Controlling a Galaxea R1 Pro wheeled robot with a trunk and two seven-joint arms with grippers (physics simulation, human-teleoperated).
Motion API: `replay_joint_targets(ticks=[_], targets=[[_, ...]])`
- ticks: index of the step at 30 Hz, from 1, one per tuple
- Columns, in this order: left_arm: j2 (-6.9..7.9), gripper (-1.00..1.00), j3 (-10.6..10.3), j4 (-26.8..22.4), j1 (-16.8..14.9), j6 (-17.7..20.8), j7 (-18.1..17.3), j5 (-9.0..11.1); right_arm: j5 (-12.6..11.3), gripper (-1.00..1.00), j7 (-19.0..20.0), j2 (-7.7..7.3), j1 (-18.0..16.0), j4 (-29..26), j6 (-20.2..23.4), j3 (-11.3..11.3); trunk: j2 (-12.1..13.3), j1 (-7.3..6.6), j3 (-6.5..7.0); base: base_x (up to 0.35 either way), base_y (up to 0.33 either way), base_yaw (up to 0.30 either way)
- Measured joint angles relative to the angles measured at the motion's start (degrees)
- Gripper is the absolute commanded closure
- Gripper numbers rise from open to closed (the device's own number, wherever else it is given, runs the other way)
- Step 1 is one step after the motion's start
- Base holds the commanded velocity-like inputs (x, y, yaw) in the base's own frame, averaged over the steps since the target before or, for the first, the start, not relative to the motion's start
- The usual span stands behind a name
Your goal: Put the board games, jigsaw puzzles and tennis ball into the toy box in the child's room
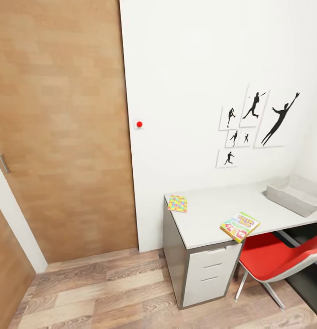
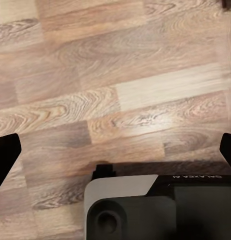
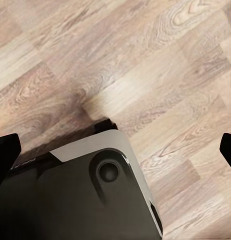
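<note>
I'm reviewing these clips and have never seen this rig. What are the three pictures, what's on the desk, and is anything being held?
It is a simulated wheeled robot with two arms. The head view looks into a room: a table holds a jigsaw puzzle, a board game at its front edge and an open grey toy box; a red chair sits beside it. Each wrist view looks down at wood floor. The left end effector and right end effector are open, holding nothing.

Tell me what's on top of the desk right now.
On the table lie a jigsaw puzzle at the left end, a board game at the front edge, and the toy box farther right. The box's inside is partly in view.
</note>
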Motion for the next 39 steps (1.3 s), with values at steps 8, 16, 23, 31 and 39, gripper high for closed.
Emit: replay_joint_targets(ticks=[8, 16, 23, 31, 39], targets=[[0.0, -1.0, 0.0, 0.0, 0.0, 0.0, 0.0, 0.0, 0.0, -1.0, 0.0, -0.04, 0.0, 0.0, 0.0, 0.0, 0.0, 0.0, 0.0, -0.061, 0.0, -0.288], [0.0, -1.0, 0.0, 0.0, 0.0, 0.0, 0.0, 0.0, 0.0, -1.0, 0.0, -0.2, 0.0, 0.0, 0.0, 0.0, 0.0, 0.0, 0.0, -0.009, 0.0, -0.288], [0.0, -1.0, 0.0, 0.0, 0.0, 0.0, 0.0, 0.0, -0.1, -1.0, 0.0, -0.33, 0.0, 0.0, 0.0, 0.0, 0.0, 0.0, 0.0, -0.001, 0.0, -0.288], [0.0, -1.0, 0.1, 0.0, 0.0, -0.1, 0.0, 0.0, -0.1, -1.0, 0.0, -0.35, 0.0, 0.0, 0.1, 0.0, 0.0, 0.0, 0.0, 0.0, 0.0, -0.288], [0.0, -1.0, 0.1, 0.0, 0.0, -0.1, 0.0, 0.0, -0.1, -1.0, 0.0, -0.42, -0.1, 0.0, 0.1, 0.0, 0.0, 0.0, 0.0, 0.0, 0.0, -0.288]])
